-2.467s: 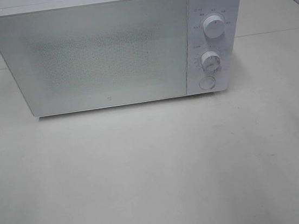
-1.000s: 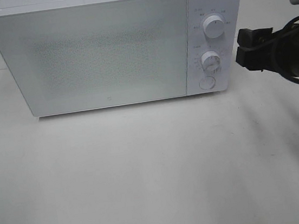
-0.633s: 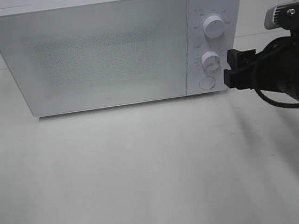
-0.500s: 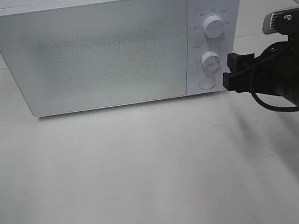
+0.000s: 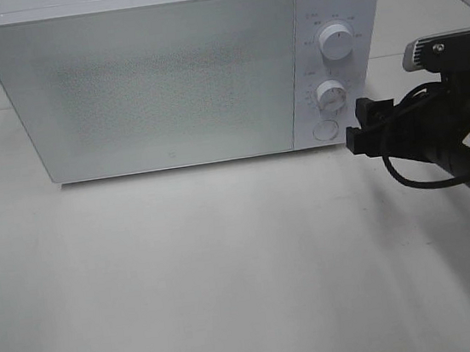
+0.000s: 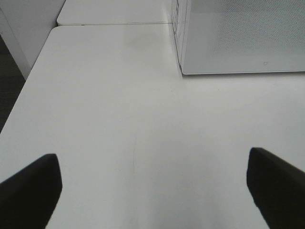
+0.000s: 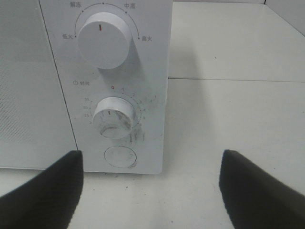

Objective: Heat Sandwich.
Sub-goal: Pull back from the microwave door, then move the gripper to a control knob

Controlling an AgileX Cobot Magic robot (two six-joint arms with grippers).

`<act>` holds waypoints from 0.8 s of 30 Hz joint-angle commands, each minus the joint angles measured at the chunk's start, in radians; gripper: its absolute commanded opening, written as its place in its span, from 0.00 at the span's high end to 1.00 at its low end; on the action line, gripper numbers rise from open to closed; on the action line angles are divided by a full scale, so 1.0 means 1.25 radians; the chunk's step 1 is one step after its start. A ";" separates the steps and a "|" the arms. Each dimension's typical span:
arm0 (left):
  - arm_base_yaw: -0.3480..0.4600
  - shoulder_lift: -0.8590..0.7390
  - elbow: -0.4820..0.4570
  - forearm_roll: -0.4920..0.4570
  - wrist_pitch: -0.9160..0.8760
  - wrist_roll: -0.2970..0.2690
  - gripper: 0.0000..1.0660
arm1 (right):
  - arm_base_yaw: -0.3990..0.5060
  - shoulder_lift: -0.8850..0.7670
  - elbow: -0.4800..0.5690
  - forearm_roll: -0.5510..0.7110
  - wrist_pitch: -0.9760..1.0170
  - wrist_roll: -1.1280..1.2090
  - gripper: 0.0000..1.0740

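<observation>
The white microwave stands at the back of the table with its door closed. The sandwich is out of view. My right gripper hovers open just right of the control panel, level with the round button. In the right wrist view that gripper faces the panel, and its dark fingers flank the round button below the timer knob. Nothing is between them. My left gripper stands wide open over bare table, some way from the microwave's front corner; it does not show in the exterior high view.
The upper power knob and the lower timer knob sit on the microwave's right side. White tabletop stretches in front of the microwave. The table's left edge shows in the left wrist view.
My right arm has come in from the right and moved left and slightly down, closing on the control panel. The microwave door stays closed.
</observation>
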 commanded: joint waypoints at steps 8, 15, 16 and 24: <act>0.003 -0.019 0.002 -0.004 -0.006 -0.004 0.05 | 0.003 0.055 -0.047 -0.004 -0.017 0.005 0.29; 0.003 -0.019 0.002 -0.004 -0.006 -0.004 0.05 | 0.003 0.115 -0.119 -0.009 -0.017 0.005 0.29; 0.003 -0.019 0.002 -0.004 -0.006 -0.004 0.05 | 0.003 0.123 -0.128 -0.009 -0.016 0.006 0.29; 0.003 -0.019 0.002 -0.004 -0.006 -0.004 0.05 | 0.002 0.179 -0.181 -0.010 -0.013 0.006 0.29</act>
